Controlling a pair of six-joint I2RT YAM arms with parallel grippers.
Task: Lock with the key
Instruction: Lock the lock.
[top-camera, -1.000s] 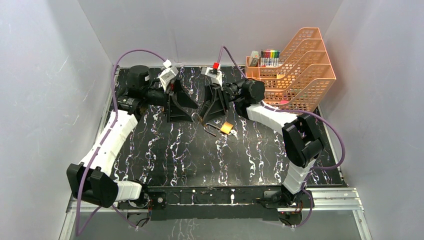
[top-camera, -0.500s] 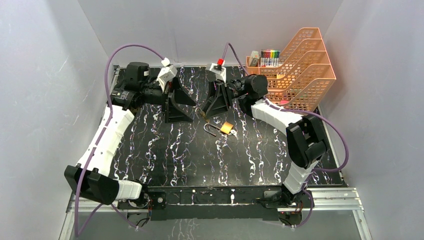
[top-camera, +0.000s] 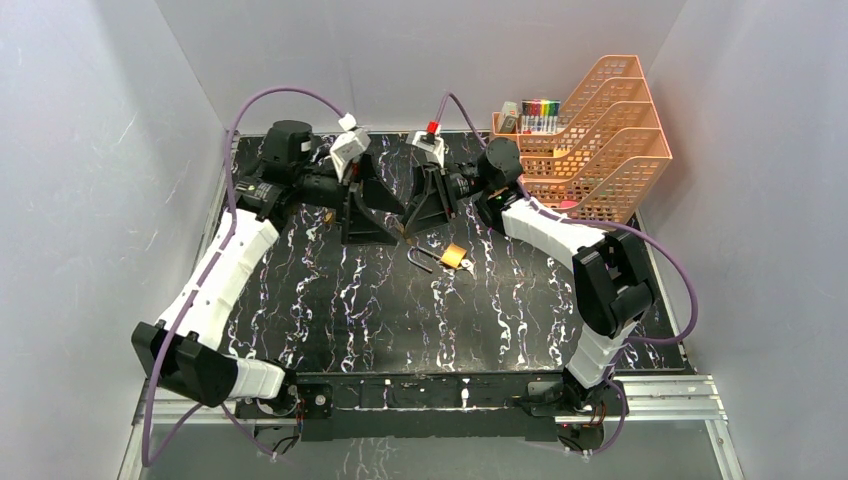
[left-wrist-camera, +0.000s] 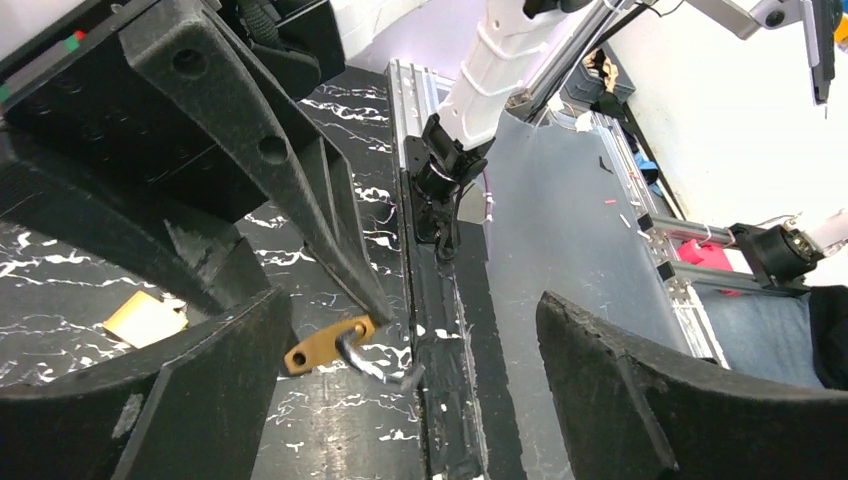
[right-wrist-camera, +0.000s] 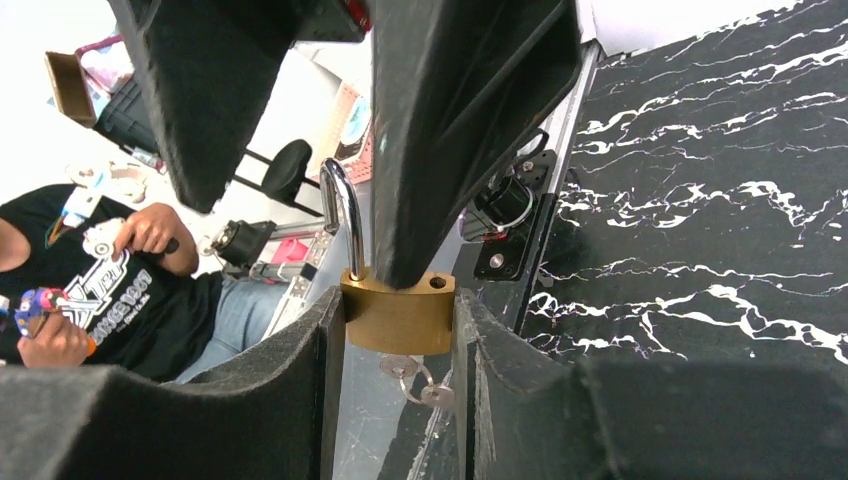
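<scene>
My right gripper (right-wrist-camera: 398, 322) is shut on a brass padlock (right-wrist-camera: 398, 315) and holds it by the sides of its body. The padlock's steel shackle (right-wrist-camera: 340, 225) stands open, and keys on a ring (right-wrist-camera: 418, 378) hang under the body. In the top view the right gripper (top-camera: 415, 228) holds the padlock (top-camera: 402, 232) well above the table. My left gripper (top-camera: 368, 236) is open right beside it, one finger (right-wrist-camera: 460, 130) against the padlock's top. In the left wrist view the padlock (left-wrist-camera: 325, 345) sits by the left finger of the open left gripper (left-wrist-camera: 415, 375).
A second brass padlock (top-camera: 455, 256) with an open shackle lies on the black marbled table (top-camera: 400, 310), just in front of the right gripper. An orange tiered mesh organizer (top-camera: 595, 140) with markers stands at the back right. White walls enclose the table.
My left gripper has shifted only slightly, still right beside the right gripper and the held padlock. The right gripper has shifted slightly back. The padlock on the table has not moved.
</scene>
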